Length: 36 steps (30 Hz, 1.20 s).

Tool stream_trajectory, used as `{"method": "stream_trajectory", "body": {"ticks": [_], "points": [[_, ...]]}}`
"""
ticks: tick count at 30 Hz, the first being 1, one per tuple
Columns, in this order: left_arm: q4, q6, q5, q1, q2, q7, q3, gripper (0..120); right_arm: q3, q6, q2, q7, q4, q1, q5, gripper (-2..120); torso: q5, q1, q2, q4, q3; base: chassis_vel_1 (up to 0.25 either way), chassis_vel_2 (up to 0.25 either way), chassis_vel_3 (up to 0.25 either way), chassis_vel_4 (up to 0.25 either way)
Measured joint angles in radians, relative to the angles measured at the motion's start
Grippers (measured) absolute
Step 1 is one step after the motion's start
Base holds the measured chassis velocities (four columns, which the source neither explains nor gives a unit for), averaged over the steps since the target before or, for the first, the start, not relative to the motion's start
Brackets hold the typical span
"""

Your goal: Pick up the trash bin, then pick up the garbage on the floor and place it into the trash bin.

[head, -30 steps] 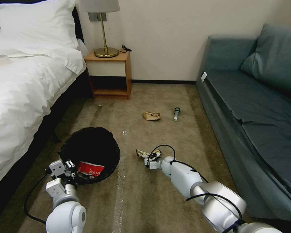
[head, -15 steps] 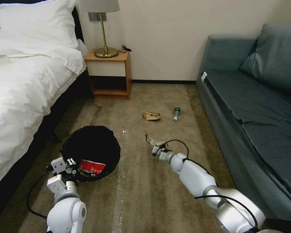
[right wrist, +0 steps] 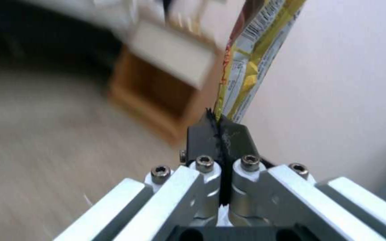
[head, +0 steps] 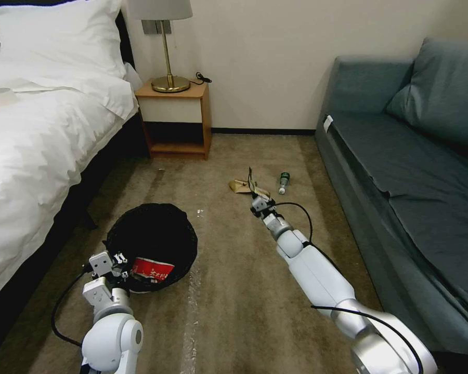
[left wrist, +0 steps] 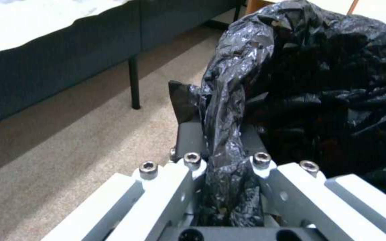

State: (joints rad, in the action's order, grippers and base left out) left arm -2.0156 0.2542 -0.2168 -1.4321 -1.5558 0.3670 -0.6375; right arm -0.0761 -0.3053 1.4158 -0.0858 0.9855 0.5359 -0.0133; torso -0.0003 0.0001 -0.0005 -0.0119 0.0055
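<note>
While the left gripper [head: 120, 258] is clenching the trash bin [head: 152, 244] rim, the right gripper [head: 257, 199] is pinching the gold-and-white wrapper [right wrist: 251, 57] by its edge, well apart from the bin; that thin grip risks slipping.

The trash bin [head: 153, 244] is lined with a crinkled, glossy black plastic bag [left wrist: 318, 83]. A shiny printed foil wrapper [right wrist: 251, 57], gold and white, is seen pinched in the right gripper [right wrist: 220, 129], whose fingers [right wrist: 202, 137] are matt black. Pale, smooth painted metal links with bright steel socket screws are noted on the left gripper [left wrist: 222, 140]. A crumpled matt brown paper bag [head: 239, 185] and a clear plastic bottle [head: 283, 182] are recorded on rough, short-pile beige carpet [head: 234, 311].
</note>
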Motion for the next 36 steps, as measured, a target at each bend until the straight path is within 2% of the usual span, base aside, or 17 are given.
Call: {"method": "stream_trajectory", "body": {"ticks": [3, 6, 7, 9, 11, 19, 25, 36], "points": [[0.003, 0.000, 0.001, 0.004, 0.001, 0.000, 0.003, 4, -0.091, 0.025, -0.016, -0.018, 0.193, 0.037, 0.135, 0, 0.0000, 0.000, 0.000, -0.0001, 0.000, 0.000, 0.000, 0.000, 0.000], [0.003, 0.000, 0.001, 0.004, 0.002, 0.000, 0.003, 4, -0.119, 0.042, -0.022, -0.026, 0.254, 0.049, 0.175, 0, 0.0000, 0.000, 0.000, 0.0001, 0.000, 0.000, 0.000, 0.000, 0.000], [0.003, 0.000, 0.000, 0.004, 0.003, 0.000, 0.003, 4, -0.151, 0.067, -0.030, -0.038, 0.333, 0.063, 0.225, 0, 0.0000, 0.000, 0.000, 0.0001, 0.000, 0.000, 0.000, 0.000, 0.000], [0.004, 0.000, 0.000, 0.004, 0.003, 0.000, 0.001, 4, -0.170, 0.085, -0.034, -0.049, 0.382, 0.072, 0.255, 0, -0.0001, 0.000, 0.000, 0.0000, 0.000, 0.000, 0.000, 0.000, 0.000], [0.004, -0.003, -0.002, 0.000, 0.004, -0.001, -0.001, 4, -0.228, 0.131, -0.050, -0.082, 0.502, 0.094, 0.324, 0, 0.0000, 0.000, 0.000, -0.0001, 0.000, 0.000, 0.000, 0.000, 0.000], [0.004, -0.006, -0.002, 0.003, -0.004, -0.002, -0.001, 4, -0.345, 0.184, -0.074, -0.135, 0.692, 0.133, 0.399, 0, 0.0000, 0.000, 0.000, -0.0001, 0.000, 0.000, 0.000, 0.000, 0.000], [0.004, -0.006, -0.001, 0.007, -0.009, -0.002, 0.001, 4, -0.413, 0.186, -0.077, -0.143, 0.717, 0.153, 0.397, 0, 0.0000, 0.000, 0.000, -0.0002, 0.000, 0.000, 0.000, 0.000, 0.000], [-0.001, -0.006, 0.002, 0.005, -0.012, -0.002, 0.001, 4, -0.443, 0.143, -0.058, -0.116, 0.628, 0.173, 0.355, 0, 0.0001, 0.000, 0.000, -0.0001, 0.000, 0.000, 0.000, 0.000, 0.000]]}}
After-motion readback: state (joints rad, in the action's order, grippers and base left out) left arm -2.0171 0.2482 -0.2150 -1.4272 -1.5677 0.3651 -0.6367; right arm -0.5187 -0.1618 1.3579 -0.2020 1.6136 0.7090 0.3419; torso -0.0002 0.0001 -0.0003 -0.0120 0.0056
